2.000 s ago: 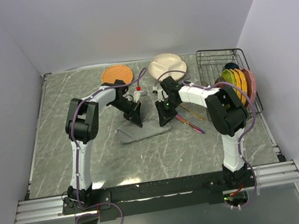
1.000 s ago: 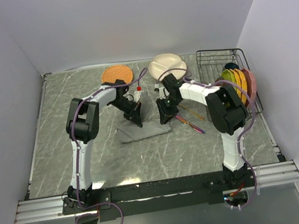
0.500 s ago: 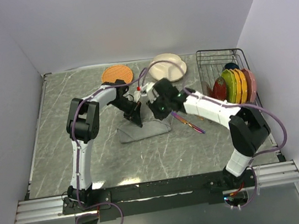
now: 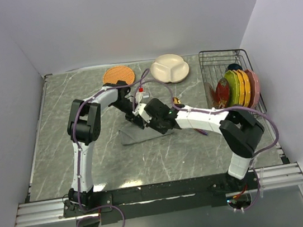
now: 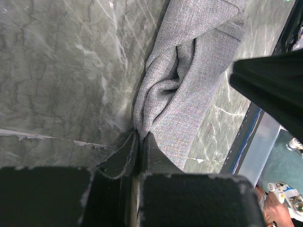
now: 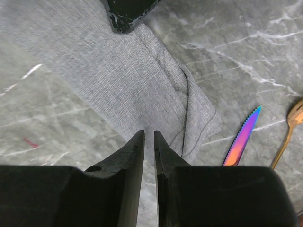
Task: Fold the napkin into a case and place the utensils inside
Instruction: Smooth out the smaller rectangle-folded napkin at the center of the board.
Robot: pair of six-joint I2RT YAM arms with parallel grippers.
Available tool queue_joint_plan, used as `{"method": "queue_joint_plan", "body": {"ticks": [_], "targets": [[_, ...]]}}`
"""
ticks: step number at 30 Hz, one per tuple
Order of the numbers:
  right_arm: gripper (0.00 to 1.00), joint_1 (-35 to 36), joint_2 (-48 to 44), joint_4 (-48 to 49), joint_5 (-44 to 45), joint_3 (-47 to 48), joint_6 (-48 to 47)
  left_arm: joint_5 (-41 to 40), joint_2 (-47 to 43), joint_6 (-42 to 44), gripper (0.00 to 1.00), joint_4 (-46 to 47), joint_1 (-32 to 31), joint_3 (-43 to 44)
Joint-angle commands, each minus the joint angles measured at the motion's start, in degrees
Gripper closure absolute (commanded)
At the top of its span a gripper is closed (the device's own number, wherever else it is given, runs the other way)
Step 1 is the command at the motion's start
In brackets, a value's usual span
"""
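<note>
Grey napkin lies bunched on the marble table, between the two arms. We see the left gripper clenched on its edge. The right gripper hangs over the cloth, jaws a slit apart; whether they nip fabric we cannot tell. Iridescent knife and gold spoon lie just beside the napkin, on bare table.

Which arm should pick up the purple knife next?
Right. The right hand hangs over the grey fabric napkin with the iridescent purple metal knife beside it; the left hand is shut on the napkin's edge.
</note>
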Motion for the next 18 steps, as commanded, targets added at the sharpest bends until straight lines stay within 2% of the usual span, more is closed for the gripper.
{"method": "queue_joint_plan", "body": {"ticks": [1,8,11,18], "targets": [[0.79,0.2,3.3,3.7,4.8,0.1,-1.8,-7.5,2.8,3.8,0.99,0.2,-0.3,-1.1],[0.80,0.2,7.5,5.4,11.4,-0.7,-2.7,-7.7,2.8,3.9,0.99,0.3,-0.4,-1.5],[0.80,0.2,7.8,3.8,11.1,-0.2,-1.7,-7.9,2.9,3.8,0.99,0.4,-0.4,-1.3],[0.79,-1.5,1.5,2.1,7.6,2.5,0.6,-8.5,2.8,3.7,0.99,0.7,-0.4,-1.5]]}}
